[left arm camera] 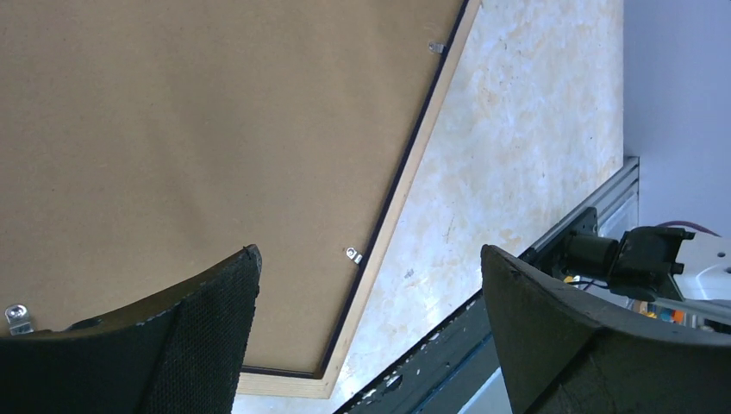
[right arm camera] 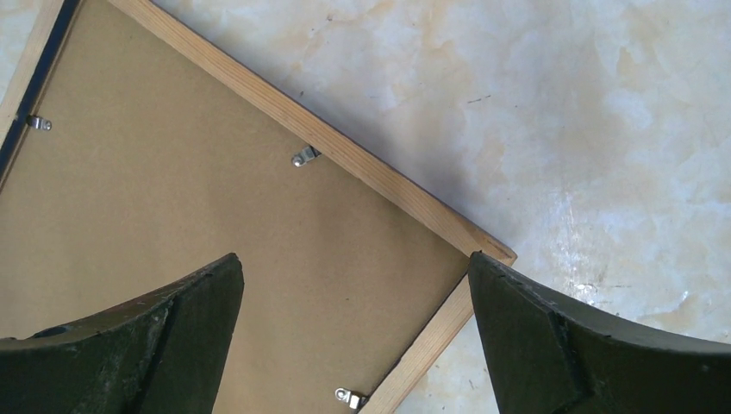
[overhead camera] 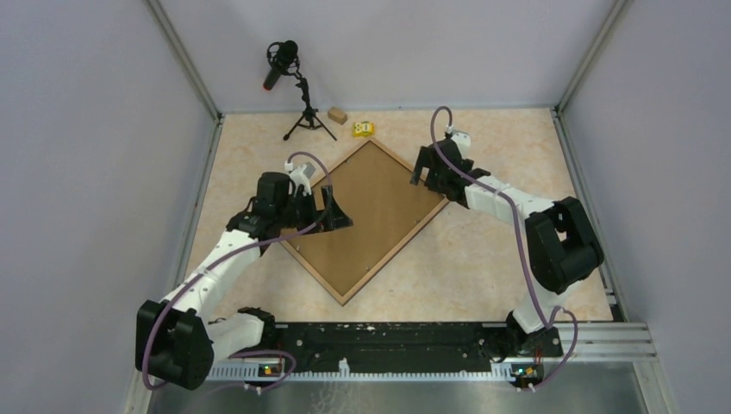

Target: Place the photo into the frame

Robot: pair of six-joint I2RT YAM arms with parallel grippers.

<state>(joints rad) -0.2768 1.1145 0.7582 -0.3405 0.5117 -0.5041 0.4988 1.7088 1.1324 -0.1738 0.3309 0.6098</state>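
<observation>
Beige marbled counter [overhead camera: 483, 276], grey-walled booth: picture frame face-down, two arms over it.
Thin-rimmed rectangular light-wood frame [overhead camera: 396, 252], dark inner lip, flat at mid-counter, set diamond-wise, one corner toward far edge; plain brown backing board [overhead camera: 371, 216] seated inside, small metal clips [right arm camera: 302, 157] along rim. Left gripper [overhead camera: 336, 211] spread wide, holding nothing, over frame's left side; right gripper [overhead camera: 421, 175] likewise spread, unladen, above right corner.
</observation>
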